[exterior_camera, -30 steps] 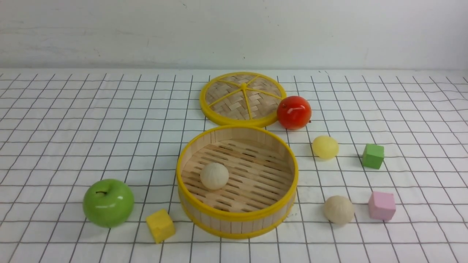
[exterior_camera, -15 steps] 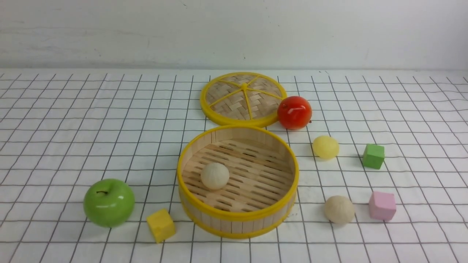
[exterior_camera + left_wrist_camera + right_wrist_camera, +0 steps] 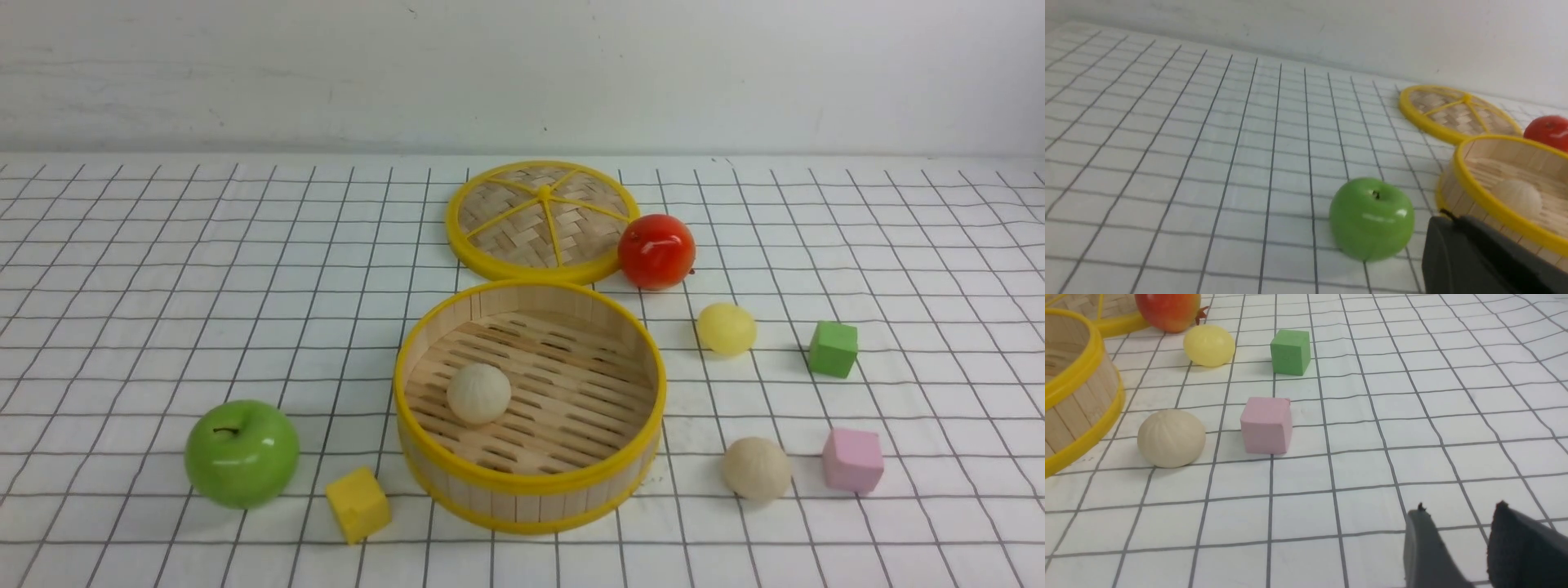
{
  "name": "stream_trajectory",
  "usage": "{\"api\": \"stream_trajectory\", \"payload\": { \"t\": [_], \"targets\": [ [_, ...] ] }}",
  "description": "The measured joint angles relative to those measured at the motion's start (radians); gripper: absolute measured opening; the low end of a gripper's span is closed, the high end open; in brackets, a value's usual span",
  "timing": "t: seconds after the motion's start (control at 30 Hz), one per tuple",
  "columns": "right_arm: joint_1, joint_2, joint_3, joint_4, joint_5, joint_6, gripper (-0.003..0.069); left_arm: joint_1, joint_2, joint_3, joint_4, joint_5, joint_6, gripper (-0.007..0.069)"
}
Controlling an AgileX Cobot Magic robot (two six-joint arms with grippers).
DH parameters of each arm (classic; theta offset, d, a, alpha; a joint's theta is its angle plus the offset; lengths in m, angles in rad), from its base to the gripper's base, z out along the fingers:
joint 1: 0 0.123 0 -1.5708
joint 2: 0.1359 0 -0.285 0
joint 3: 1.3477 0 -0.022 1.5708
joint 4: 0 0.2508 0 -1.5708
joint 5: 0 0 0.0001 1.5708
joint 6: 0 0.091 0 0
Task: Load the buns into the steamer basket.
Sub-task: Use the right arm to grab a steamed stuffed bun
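The steamer basket (image 3: 531, 483) stands mid-table with one beige-white bun (image 3: 478, 393) on its slotted floor. To its right, on the cloth, lie a pale yellow bun (image 3: 726, 328) and a second beige-white bun (image 3: 756, 467). Neither gripper shows in the front view. In the left wrist view my left gripper (image 3: 1444, 215) is shut and empty, well short of the basket's wall (image 3: 1484, 200) and the green apple (image 3: 1372, 218). In the right wrist view my right gripper (image 3: 1461, 512) is open with only cloth between its fingers, well short of the beige bun (image 3: 1171, 437) and the yellow bun (image 3: 1209, 345).
The flat woven lid (image 3: 543, 219) lies behind the basket, with a red apple (image 3: 655, 251) beside it. A green apple (image 3: 242, 453) and a yellow cube (image 3: 357, 504) sit front left. A green cube (image 3: 833, 349) and a pink cube (image 3: 852, 460) sit right of the loose buns.
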Motion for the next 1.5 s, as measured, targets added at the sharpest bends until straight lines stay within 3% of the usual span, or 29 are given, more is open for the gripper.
{"api": "stream_trajectory", "payload": {
  "t": [0.2, 1.2, 1.47, 1.5],
  "targets": [
    [0.0, 0.0, 0.0, 0.0, 0.0, 0.0, 0.0241, 0.0, 0.002, 0.123, -0.001, 0.029, 0.001, -0.001],
    [0.0, 0.0, 0.001, -0.008, -0.007, 0.0, 0.0241, 0.0, 0.002, 0.128, -0.007, 0.032, 0.0, 0.0004],
    [0.0, 0.0, 0.011, -0.08, -0.262, 0.0, 0.0241, 0.0, 0.002, 0.128, -0.007, 0.032, 0.0, 0.0004],
    [0.0, 0.0, 0.011, -0.086, -0.362, 0.004, 0.0241, 0.0, 0.002, 0.128, -0.007, 0.032, 0.0, 0.0005]
  ]
}}
